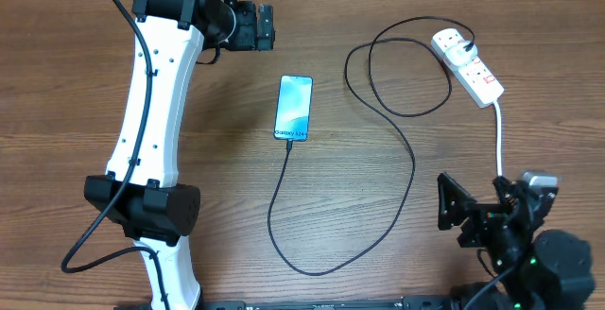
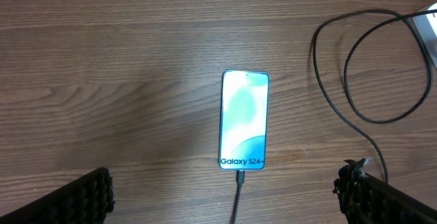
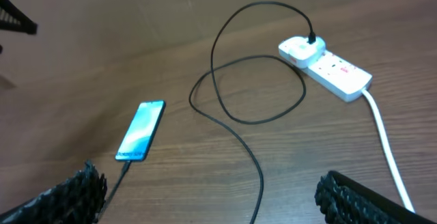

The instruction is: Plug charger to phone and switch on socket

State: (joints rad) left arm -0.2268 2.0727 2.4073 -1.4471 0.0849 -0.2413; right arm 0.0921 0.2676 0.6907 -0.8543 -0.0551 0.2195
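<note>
So, going left to right: the left gripper [image 1: 267, 26] is up at the far side of the table [image 1: 57, 111], hanging over bare wood just left of the phone, holding nothing. Its jaws are spread wide; in the left wrist view the 2 fingers [image 2: 78, 197] sit at opposite bottom corners.

The phone [image 1: 294, 109] lies flat near the middle of the table, screen up and lit blue, with the "Galaxy S24+" text at its near end. The charger [image 1: 413, 173] has its small tip right at the phone's near edge and it looks seated. From there the black cable drops toward the front of the table, curves right, climbs back up, makes a loose loop and ends at the white plug head [image 1: 452, 43].

That head is pushed into the far end of the socket [image 1: 479, 77], which lies at an angle at the far right. Can't tell how the red switches are set. Its white cord [image 1: 499, 135] runs down toward the right gripper [image 1: 460, 217], which is at the front right, jaws wide apart, nothing between them.
</note>
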